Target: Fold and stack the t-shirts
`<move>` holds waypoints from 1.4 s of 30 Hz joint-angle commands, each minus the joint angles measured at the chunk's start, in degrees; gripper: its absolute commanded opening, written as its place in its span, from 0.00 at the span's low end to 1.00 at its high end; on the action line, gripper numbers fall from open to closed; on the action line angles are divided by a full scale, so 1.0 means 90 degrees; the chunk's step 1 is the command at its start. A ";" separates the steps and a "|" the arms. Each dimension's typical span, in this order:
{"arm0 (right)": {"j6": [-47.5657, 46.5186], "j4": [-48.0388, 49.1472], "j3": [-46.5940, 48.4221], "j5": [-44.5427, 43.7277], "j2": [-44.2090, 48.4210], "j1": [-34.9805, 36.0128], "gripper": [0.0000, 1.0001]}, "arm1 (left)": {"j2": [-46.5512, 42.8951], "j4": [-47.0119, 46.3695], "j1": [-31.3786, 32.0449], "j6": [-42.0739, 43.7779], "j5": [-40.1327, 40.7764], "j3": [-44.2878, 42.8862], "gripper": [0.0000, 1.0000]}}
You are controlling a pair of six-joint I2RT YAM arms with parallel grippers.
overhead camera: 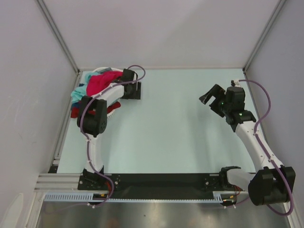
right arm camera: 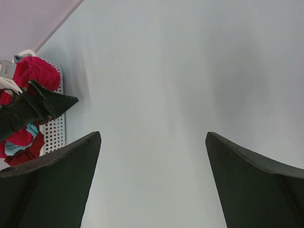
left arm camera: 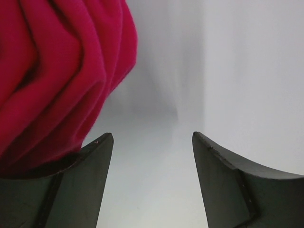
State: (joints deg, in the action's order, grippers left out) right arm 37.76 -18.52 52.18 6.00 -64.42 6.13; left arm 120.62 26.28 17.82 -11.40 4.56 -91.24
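The t-shirts lie in a crumpled pile [overhead camera: 92,90] in a small white basket [overhead camera: 113,109] at the back left. The crimson-pink shirt [overhead camera: 100,81] is on top, with light teal [overhead camera: 77,93] and dark maroon [overhead camera: 76,112] cloth under it. My left gripper [overhead camera: 133,91] is open and empty just right of the pile. In the left wrist view the pink shirt [left arm camera: 57,71] bulges against the left finger [left arm camera: 90,180], with nothing between the jaws [left arm camera: 152,135]. My right gripper [overhead camera: 210,100] is open and empty above the table at the right, also in its wrist view [right arm camera: 153,135].
The pale green table [overhead camera: 166,128] is walled by white panels on the left, back and right. A black strip and a metal rail [overhead camera: 156,183] run along the near edge between the arm bases. The right wrist view shows the basket [right arm camera: 54,128] and pile [right arm camera: 28,71] far left.
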 commanded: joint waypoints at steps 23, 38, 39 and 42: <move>0.0092 -0.0208 0.0706 -0.0442 -0.0225 0.0237 1.00 | 0.0516 0.0772 -0.0712 0.0759 -0.0917 -0.2766 0.78; -0.0055 -0.0207 0.0140 -0.0266 0.0586 0.0237 1.00 | -0.3713 0.0136 0.0159 -0.1106 0.0949 0.2546 0.76; -0.0055 -0.0198 0.0101 -0.0266 0.0644 0.0237 1.00 | -0.3956 0.0136 0.0004 -0.1232 0.0987 0.2734 0.76; -0.0035 -0.0110 0.0032 -0.0295 0.0703 0.0237 1.00 | -0.4280 0.0029 -0.0203 -0.1156 0.1270 0.3175 0.76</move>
State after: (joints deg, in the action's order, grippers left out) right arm 37.69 -21.15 53.41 3.46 -59.66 8.08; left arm 85.91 27.42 18.15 -19.09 11.31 -66.96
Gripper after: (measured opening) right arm 0.994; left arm 0.756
